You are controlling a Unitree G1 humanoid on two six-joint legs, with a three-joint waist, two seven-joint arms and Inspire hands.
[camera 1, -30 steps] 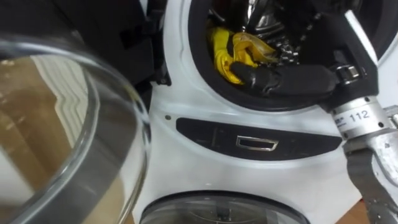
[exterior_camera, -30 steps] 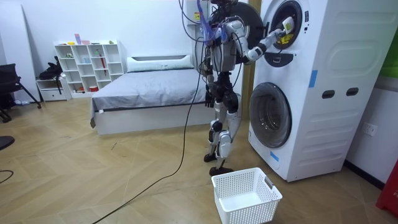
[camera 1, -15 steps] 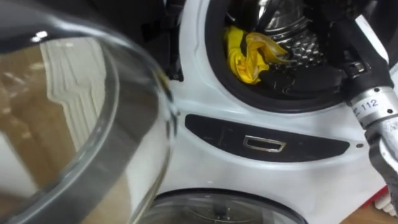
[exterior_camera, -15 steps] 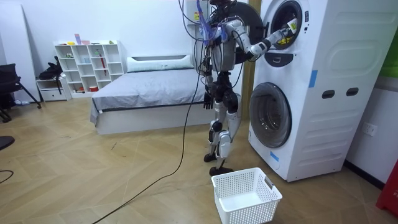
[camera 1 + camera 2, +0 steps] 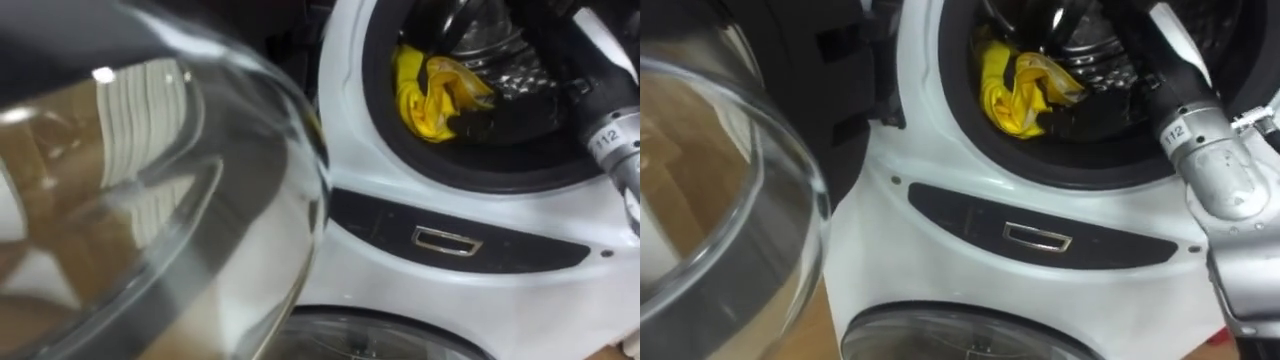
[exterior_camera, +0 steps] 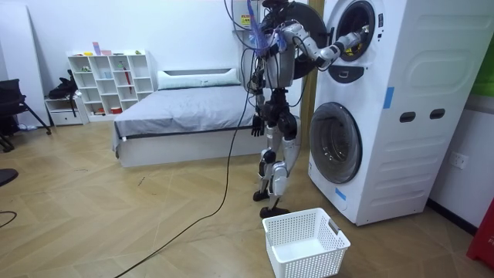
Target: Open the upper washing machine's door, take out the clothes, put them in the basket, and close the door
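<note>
One round glass door point(image 5: 150, 200) is hanging open closest to the head camera, taking up the robot's left side of both eye views. Behind it the upper washing machine point(image 5: 380, 275) is showing its white front, with a dark panel point(image 5: 520, 250) running under the opening and a silver handle point(image 5: 447, 241) sitting in that panel. Below the panel the top of the lower machine's door point(image 5: 380, 340) is edging into view. The right arm is reaching in from the robot's right, over the dark rim of the opening and into the drum point(image 5: 520, 70). The right hand point(image 5: 495, 120) is lying low in the drum mouth, touching the lower right edge of the yellow cloth point(image 5: 425, 85). It is blending into the dark rim, so whether it is holding the cloth cannot be told. The yellow cloth is lying bunched inside the drum, at the front left against the rim.

In the room view a white basket point(image 6: 305, 243) is sitting on the wooden floor point(image 6: 116, 216) nearest the camera, just in front of the robot's feet and beside the lower machine. The robot is standing upright at the stacked machines with its right arm raised to the upper opening. The left hand point(image 6: 255, 127) is hanging by its hip, too small to tell how it is set. Farther back a bed point(image 6: 185, 116) is standing by the wall, and a white shelf point(image 6: 108, 77) is standing beyond it.
</note>
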